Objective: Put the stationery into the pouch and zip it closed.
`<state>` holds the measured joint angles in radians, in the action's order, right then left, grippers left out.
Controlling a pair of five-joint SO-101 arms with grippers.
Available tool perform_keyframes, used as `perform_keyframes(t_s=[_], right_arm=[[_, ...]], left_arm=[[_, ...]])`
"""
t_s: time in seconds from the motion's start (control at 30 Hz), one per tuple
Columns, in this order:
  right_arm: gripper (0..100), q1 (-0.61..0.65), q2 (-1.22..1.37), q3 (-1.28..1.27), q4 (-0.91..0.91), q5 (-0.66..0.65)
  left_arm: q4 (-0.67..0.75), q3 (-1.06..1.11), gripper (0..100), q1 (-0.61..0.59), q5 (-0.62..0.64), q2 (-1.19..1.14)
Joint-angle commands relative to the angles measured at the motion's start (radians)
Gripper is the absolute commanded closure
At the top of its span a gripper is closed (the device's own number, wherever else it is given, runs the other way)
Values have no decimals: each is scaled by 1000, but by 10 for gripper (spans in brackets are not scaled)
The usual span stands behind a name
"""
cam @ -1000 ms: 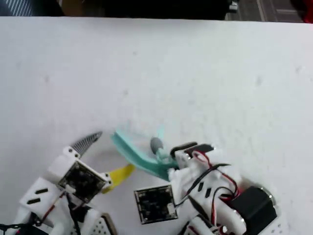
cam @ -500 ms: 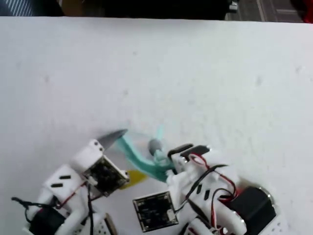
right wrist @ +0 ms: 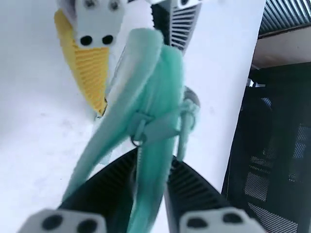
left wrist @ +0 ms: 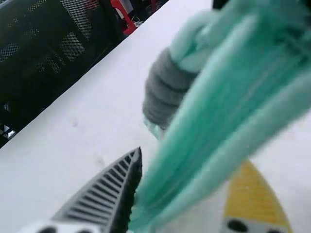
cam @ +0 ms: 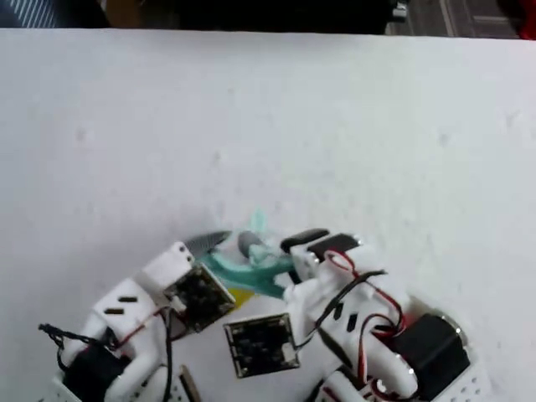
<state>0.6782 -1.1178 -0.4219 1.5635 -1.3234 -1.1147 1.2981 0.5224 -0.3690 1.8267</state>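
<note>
My right gripper [right wrist: 150, 191] is clamped on the pouch's [cam: 251, 270] right end. My left gripper [left wrist: 193, 158], fingers apart, straddles its left end. The pouch runs left-right between them, near side.

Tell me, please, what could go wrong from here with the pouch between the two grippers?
1. The right gripper clamps only one end of the pouch, so the soft fabric could twist or slip out under a pull.
2. The left gripper is open around the other end; it may close on folded fabric, not on the zip pull, and then the zip would likely jam.
</note>
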Motion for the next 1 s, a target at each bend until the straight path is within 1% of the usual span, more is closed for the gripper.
perform_keyframes(t_s=[0.0,0.1,0.27,0.4,0.43,0.5,0.6,0.63,0.7,0.8,0.87,0.97], right_arm=[[981,-7,-10,6,-45,63],[981,-13,-10,6,-58,112],[978,-13,-12,6,-56,193],[965,-15,-22,6,-48,264],[940,-15,-22,8,-31,292],[845,-15,-22,11,19,331],[688,-15,-31,14,68,339],[666,-15,-47,14,73,339],[680,-15,-107,25,73,347],[728,-10,-206,123,70,356],[757,-8,-240,207,67,414],[777,-8,-225,284,62,516]], left_arm=[[34,-11,893,7,52,1],[37,-20,921,7,118,1],[34,-110,981,7,209,1],[64,-127,977,-1,278,1],[77,-117,977,-1,279,1],[94,-83,977,-2,279,1],[127,-17,978,-12,279,1],[153,5,978,-36,281,1],[216,38,978,-97,281,1],[279,64,978,-176,282,1],[290,66,978,-191,282,1],[293,66,978,-189,282,1]])
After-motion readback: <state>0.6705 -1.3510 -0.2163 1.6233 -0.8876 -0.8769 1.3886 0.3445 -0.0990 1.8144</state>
